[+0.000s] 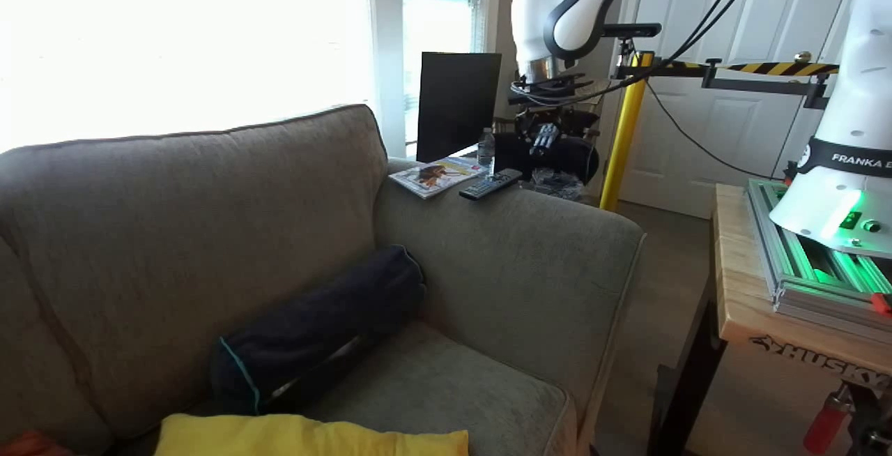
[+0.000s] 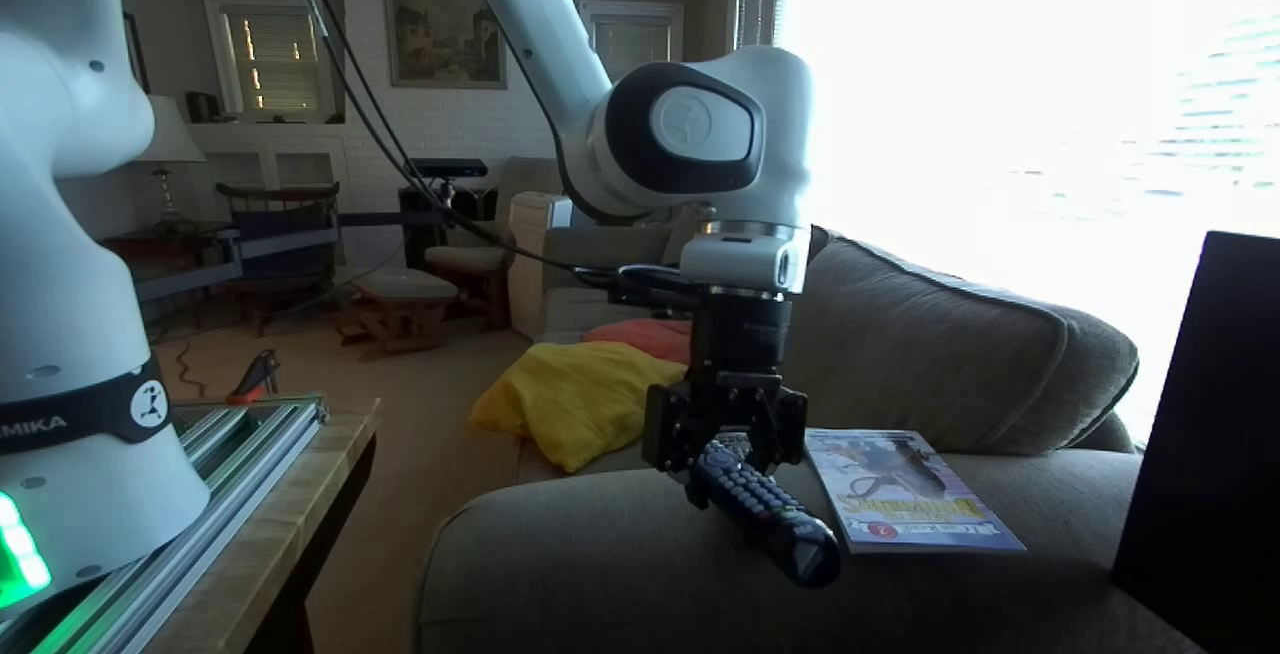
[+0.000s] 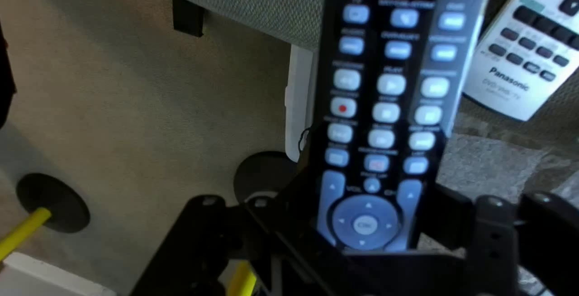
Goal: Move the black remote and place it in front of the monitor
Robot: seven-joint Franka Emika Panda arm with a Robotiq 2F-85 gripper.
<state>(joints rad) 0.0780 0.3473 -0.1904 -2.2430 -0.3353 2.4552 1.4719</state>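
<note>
The black remote (image 2: 760,509) is held in my gripper (image 2: 728,469), tilted with its far end lower, above the sofa arm in an exterior view. In the wrist view the black remote (image 3: 380,119) fills the middle, buttons facing the camera. My gripper (image 3: 373,207) is shut on its sides there. The monitor (image 1: 456,104) stands upright with a dark screen behind the sofa arm in an exterior view. It is also partly in view at the right edge of an exterior view (image 2: 1210,434). The lighter grey remote (image 1: 490,184) lies on the sofa arm; it shows silver in the wrist view (image 3: 511,60).
A magazine (image 1: 435,176) lies on the sofa arm (image 1: 516,247) beside the grey remote. A clear bottle (image 1: 486,149) stands near the monitor. Crumpled clear plastic (image 1: 554,184) is behind the arm. A yellow post (image 1: 627,135) stands near the gripper. The robot's wooden table (image 1: 732,261) is alongside.
</note>
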